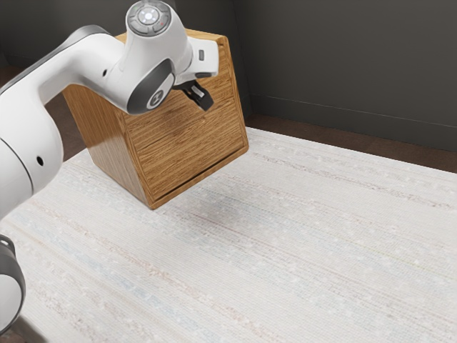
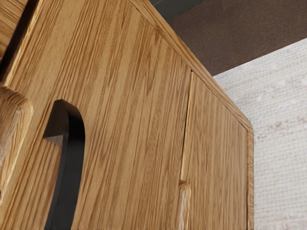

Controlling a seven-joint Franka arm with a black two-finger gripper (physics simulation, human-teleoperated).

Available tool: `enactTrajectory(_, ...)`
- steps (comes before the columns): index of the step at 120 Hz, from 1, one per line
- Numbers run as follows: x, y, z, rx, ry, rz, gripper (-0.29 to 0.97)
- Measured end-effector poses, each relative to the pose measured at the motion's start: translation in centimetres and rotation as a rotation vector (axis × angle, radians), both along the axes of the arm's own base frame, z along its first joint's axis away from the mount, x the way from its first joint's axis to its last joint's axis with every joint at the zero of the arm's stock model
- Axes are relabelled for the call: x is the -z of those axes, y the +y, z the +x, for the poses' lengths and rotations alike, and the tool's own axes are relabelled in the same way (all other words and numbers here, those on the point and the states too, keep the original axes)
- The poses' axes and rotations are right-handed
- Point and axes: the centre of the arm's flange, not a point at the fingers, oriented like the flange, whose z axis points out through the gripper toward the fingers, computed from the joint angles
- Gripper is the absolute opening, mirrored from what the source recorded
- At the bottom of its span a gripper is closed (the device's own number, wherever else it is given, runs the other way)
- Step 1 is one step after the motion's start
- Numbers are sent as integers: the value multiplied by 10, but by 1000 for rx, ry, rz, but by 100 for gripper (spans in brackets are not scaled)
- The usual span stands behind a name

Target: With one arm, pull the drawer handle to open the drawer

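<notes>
1. We note a wooden cabinet [image 1: 178,146] standing on the pale woven surface [image 1: 307,236], at the exterior view's upper left. Its front looks flush w/ the frame.
2. The arm [image 1: 64,78] enters from the exterior view's left. Its gripper [image 1: 202,96] is at the cabinet's upper front, near the top edge.
3. Gripper state: we cannot tell whether it is spread or pressed together.
4. Wrist view: a black curved drawer handle [image 2: 67,163] is on the wood front, close to the hand. A vertical seam [image 2: 187,124] runs beside it, and the two are apart.
5. A dark floor [image 1: 400,146] lies beyond the surface.
</notes>
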Motion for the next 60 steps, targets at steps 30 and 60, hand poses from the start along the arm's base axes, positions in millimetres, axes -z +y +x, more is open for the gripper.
enactTrajectory(30, 6, 1, 0, -5, 9, -14, 71)
enactTrajectory(60, 8, -8, 1, 4, 17, -28, 79)
